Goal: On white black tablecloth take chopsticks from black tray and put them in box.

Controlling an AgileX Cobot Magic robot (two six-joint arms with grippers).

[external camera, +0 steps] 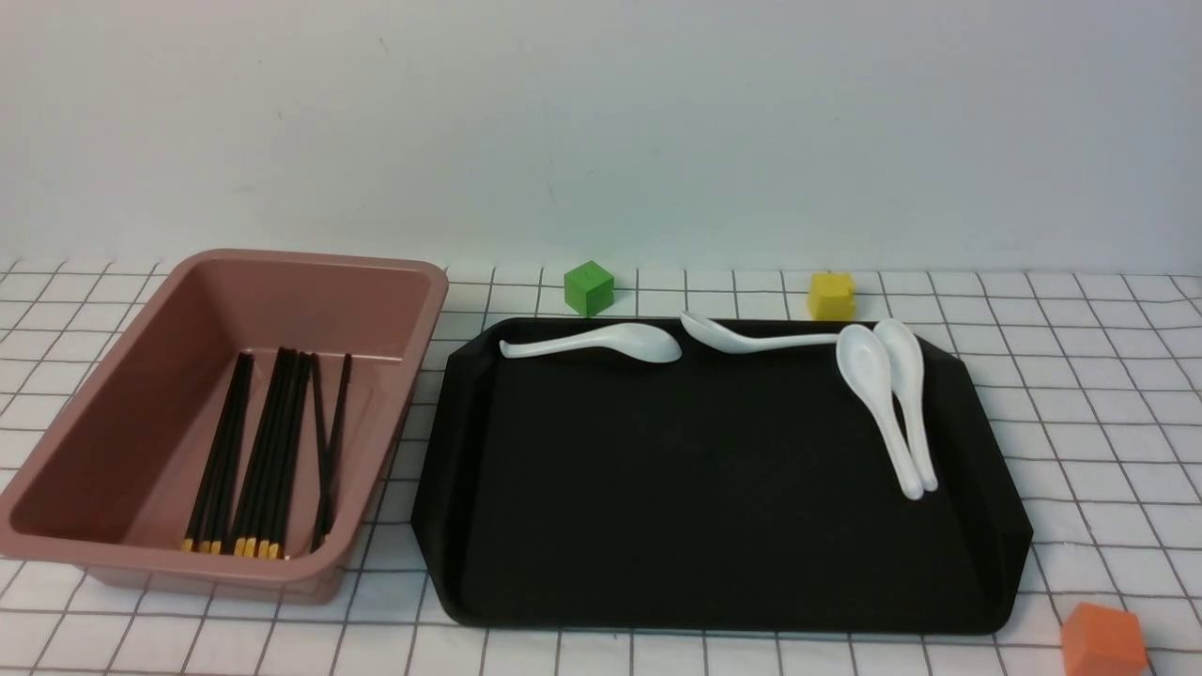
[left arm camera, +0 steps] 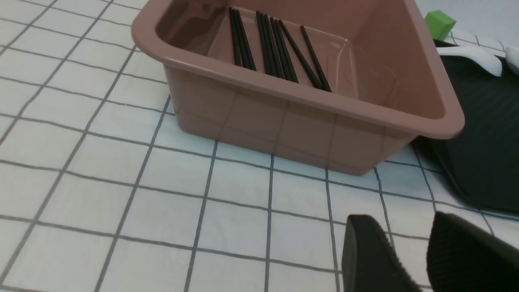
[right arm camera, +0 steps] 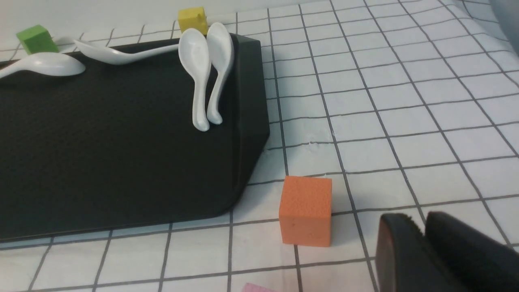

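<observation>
Front view: all chopsticks [external camera: 268, 455] lie inside the box [external camera: 84, 526], left of the black tray [external camera: 714, 582], which carries four white spoons [external camera: 878, 404]. Left hand [left arm camera: 409, 255] released, empty above the tablecloth [left arm camera: 101, 162]. Right hand [right arm camera: 423, 239] clenched, empty, near an orange cube [right arm camera: 306, 210].

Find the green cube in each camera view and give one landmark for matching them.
Front view: green cube behind the black tray's far rim, centre-left.
Left wrist view: upper right corner, past the box.
Right wrist view: upper left corner.
Shared landmark: the white spoon lying nearest it.
</observation>
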